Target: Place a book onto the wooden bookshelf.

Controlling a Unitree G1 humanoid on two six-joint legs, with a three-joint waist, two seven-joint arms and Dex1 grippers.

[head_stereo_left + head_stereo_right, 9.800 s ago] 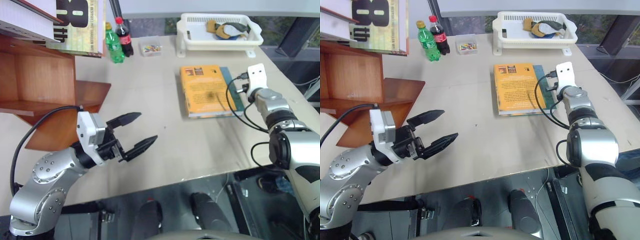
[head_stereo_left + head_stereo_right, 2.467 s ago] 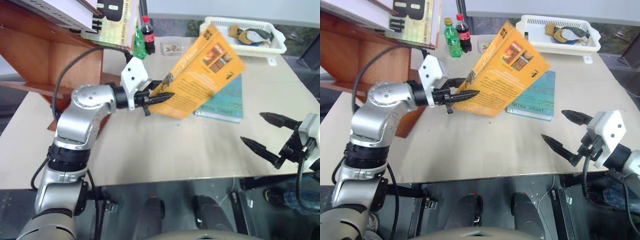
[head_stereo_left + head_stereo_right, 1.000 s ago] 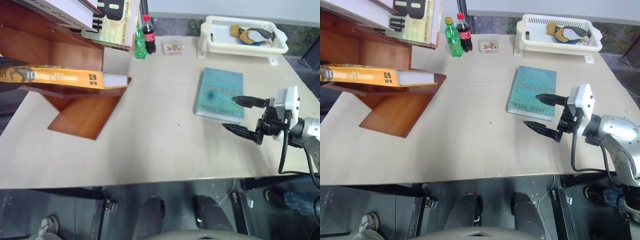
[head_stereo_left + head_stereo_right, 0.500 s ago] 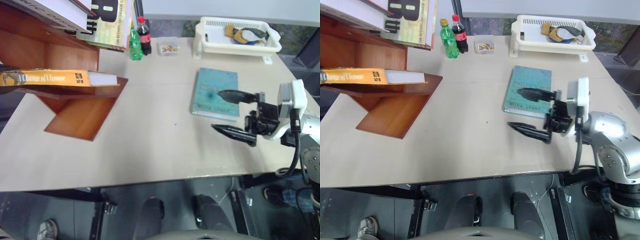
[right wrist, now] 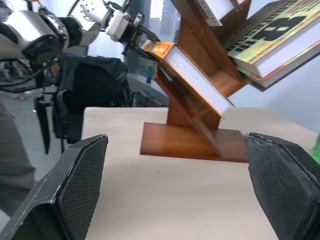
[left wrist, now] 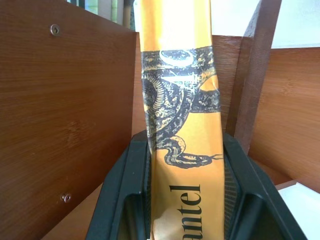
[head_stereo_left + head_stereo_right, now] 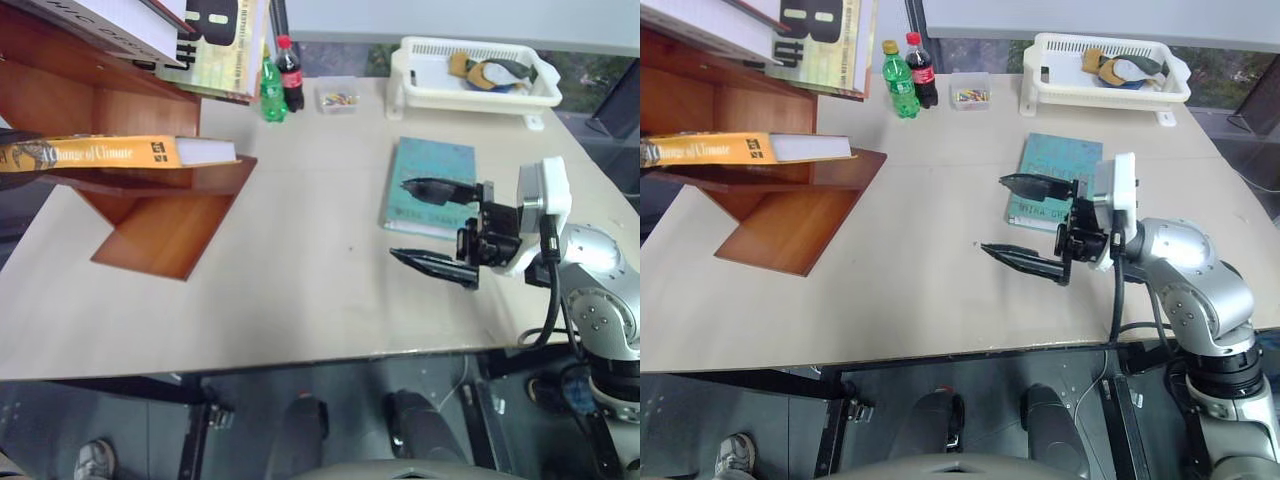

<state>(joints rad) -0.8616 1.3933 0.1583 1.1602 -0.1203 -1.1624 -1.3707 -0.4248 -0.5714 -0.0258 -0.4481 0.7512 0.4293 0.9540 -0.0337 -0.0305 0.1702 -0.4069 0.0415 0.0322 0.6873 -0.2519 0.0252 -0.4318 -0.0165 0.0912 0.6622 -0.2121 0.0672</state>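
Book: the thick orange-yellow book [image 7: 120, 153] lay flat on a slanted board of the wooden bookshelf [image 7: 150, 215], at about 9 o'clock across the table [image 7: 300, 290], its spine with black lettering facing the camera and its white page edges toward the table's middle.

Left gripper: the left gripper [image 6: 186, 200] was clamped on the book's spine end, 1 black finger on each side, as seen from the left wrist; from the right wrist it showed at the book's outer end [image 5: 131, 36].

Right gripper: the right gripper [image 7: 1025, 222] hung over the table at about 3 o'clock, its 2 fingers spread wide and empty, pointing toward the shelf.

Teal book: a thin teal book [image 7: 432, 185] lay flat on the table just behind the right gripper.

Upper shelf: a pale yellow book with big black numerals [image 7: 222, 40] rested on a higher board.

Far edge: 2 bottles, a green one [image 7: 270, 92] and a dark cola one [image 7: 290, 72], stood at 12 o'clock beside a small clear box [image 7: 338, 96]; a white basket [image 7: 470, 92] sat at 1 o'clock.
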